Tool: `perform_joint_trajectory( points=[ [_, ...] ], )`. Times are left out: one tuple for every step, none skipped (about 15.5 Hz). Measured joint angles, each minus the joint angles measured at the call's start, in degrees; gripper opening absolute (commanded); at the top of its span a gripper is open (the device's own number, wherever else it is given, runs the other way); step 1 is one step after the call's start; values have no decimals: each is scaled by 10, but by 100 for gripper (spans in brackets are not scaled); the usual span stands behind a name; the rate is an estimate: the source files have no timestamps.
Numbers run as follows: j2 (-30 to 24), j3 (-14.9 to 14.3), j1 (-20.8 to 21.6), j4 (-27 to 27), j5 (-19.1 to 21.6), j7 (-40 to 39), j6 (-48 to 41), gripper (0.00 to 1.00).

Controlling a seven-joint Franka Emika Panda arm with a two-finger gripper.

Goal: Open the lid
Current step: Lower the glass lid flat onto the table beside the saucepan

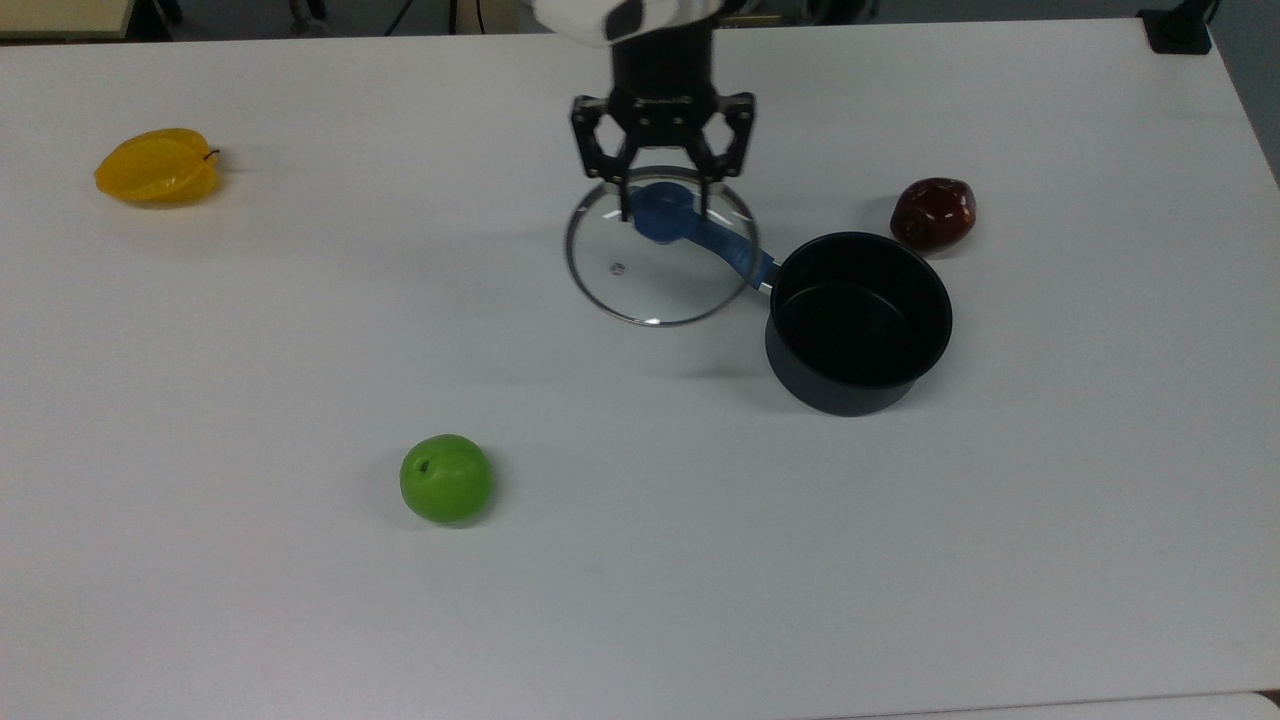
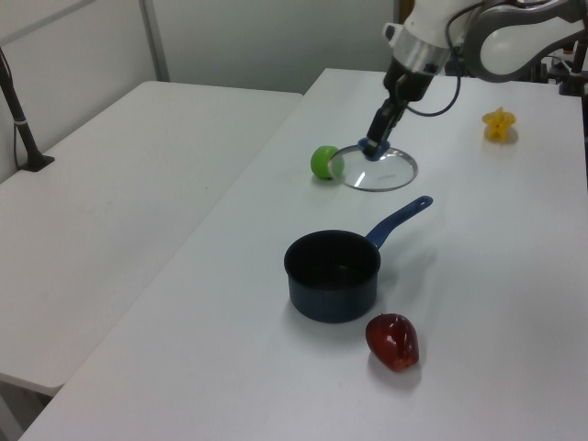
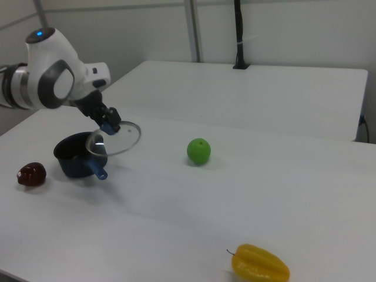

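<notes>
The lid (image 1: 640, 282) is a round clear glass disc with a metal rim and a blue knob (image 1: 663, 213). My gripper (image 1: 665, 212) is shut on that knob and holds the lid in the air, roughly level. It hangs over the blue handle (image 1: 738, 253) of the dark saucepan (image 1: 858, 375), toward the top view's left of the pan. The pan stands uncovered and looks empty inside. In the left view the lid (image 2: 388, 173) hangs behind the saucepan (image 2: 333, 292), held by the gripper (image 2: 371, 148). The right view has the lid (image 3: 124, 140) beside the saucepan (image 3: 70, 164), with the gripper (image 3: 110, 127) on its knob.
A dark red fruit (image 1: 933, 213) lies close to the pan, on the top view's right. A green apple (image 1: 445, 478) sits toward the front of the white table (image 1: 300, 350). A yellow starfruit (image 1: 157, 166) lies at the far left of the top view.
</notes>
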Motion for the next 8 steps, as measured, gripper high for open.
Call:
perform_joint_trajectory(
  points=[
    [-14,0,-14,-26,0,0,19,53],
    [-26,0,-26,-53,0,0,41,53],
    [-38,0,-39,-79,0,0,63,53],
    [-48,0,-52,-101,0,-1,78,53],
    [-57,0,-65,-119,0,-3,88,53],
    [-62,0,-77,-131,0,-5,91,53],
    [-65,0,-88,-139,2,-10,93,53],
    [-66,0,-99,-145,6,-15,97,53]
  ],
)
